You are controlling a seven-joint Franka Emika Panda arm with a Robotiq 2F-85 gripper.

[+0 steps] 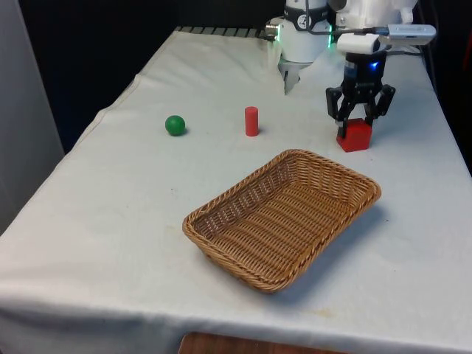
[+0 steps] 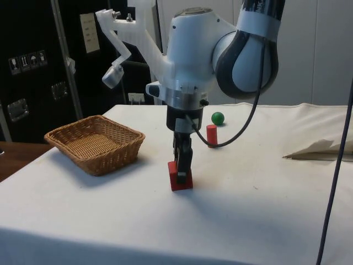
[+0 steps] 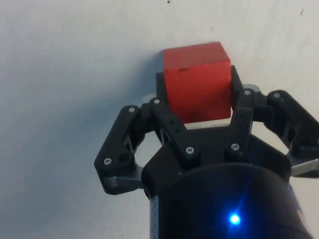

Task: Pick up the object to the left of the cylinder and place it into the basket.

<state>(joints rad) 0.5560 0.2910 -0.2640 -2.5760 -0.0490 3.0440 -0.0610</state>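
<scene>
In the front view, the wicker basket (image 1: pixel 282 218) sat with nothing inside. At its 1 o'clock the gripper (image 1: pixel 360 118) stood over the red cube (image 1: pixel 355 136), which rested on the cloth. The red cylinder (image 1: pixel 251 121) stood at the basket's 12 o'clock, the green ball (image 1: pixel 175 125) at its 10 o'clock.

In the side view, the gripper (image 2: pixel 182 167) reached down onto the cube (image 2: pixel 180 178).

In the wrist view, both fingers (image 3: pixel 163 99) pressed the cube's (image 3: pixel 198 85) sides, closed around it.
</scene>
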